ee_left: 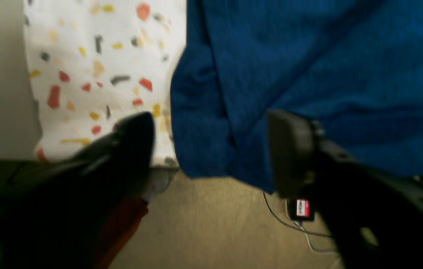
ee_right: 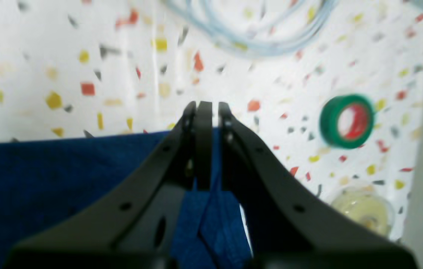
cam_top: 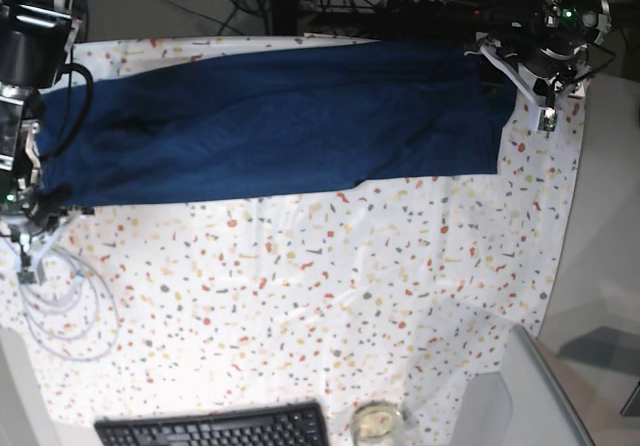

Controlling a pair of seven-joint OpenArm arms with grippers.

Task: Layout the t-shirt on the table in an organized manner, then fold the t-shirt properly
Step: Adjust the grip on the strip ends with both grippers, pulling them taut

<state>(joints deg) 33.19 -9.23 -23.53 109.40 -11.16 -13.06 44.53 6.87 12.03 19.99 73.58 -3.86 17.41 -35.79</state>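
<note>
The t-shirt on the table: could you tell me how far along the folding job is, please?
Done: the t-shirt lies as a long band along the table's far edge. In hand: nothing; the right gripper is shut above its edge; the left gripper is open at the other end. Left: the remaining folds.

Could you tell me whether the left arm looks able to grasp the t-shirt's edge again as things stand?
Probably yes: the left gripper is open, its fingers straddle the t-shirt edge at the table corner, and nothing lies between.
</note>
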